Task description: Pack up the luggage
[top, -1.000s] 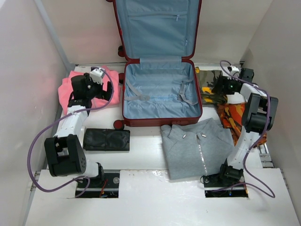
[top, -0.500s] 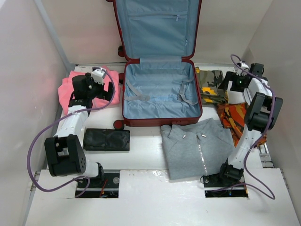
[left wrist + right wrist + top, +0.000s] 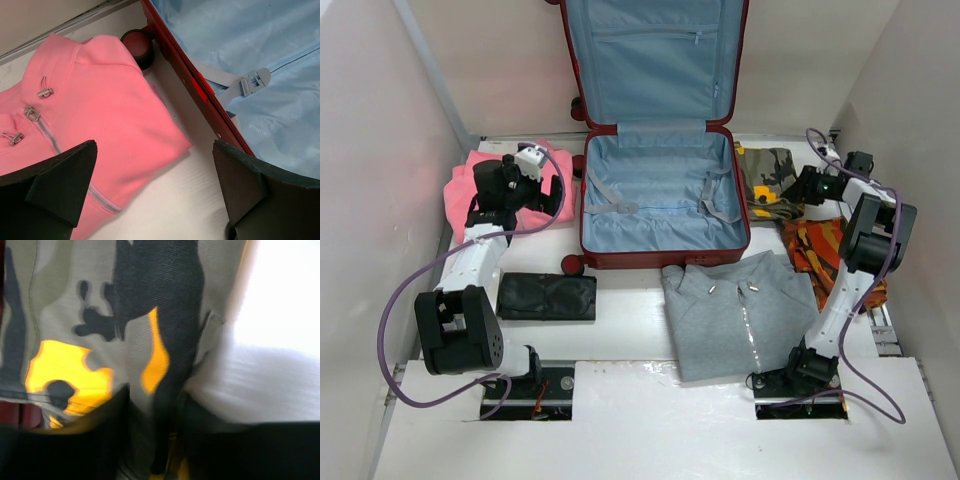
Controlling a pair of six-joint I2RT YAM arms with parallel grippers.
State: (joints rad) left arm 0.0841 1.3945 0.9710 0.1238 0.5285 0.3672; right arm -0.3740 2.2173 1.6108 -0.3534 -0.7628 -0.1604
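Observation:
The luggage (image 3: 655, 205) lies open at the table's back centre, a dark-red shell with light blue lining and its lid propped upright. In the left wrist view its red rim (image 3: 200, 87) runs diagonally. My left gripper (image 3: 520, 195) hangs open over the edge of a folded pink hoodie (image 3: 485, 175), between the hoodie (image 3: 95, 105) and the luggage; nothing sits between its jaws (image 3: 155, 190). My right gripper (image 3: 800, 188) is at the right edge of a camouflage garment (image 3: 768, 175). In the right wrist view its jaws (image 3: 155, 440) pinch a bunched fold of that cloth (image 3: 100, 300).
A grey zip sweater (image 3: 740, 310) lies in front of the luggage on the right. A black pouch (image 3: 547, 296) lies front left. An orange patterned garment (image 3: 810, 245) lies under the right arm. A luggage wheel (image 3: 572, 265) sticks out near the pouch. Walls close both sides.
The right gripper went from wide open to closed on the camouflage garment's edge, after its wrist shifted right and came back down. The left arm has not moved.

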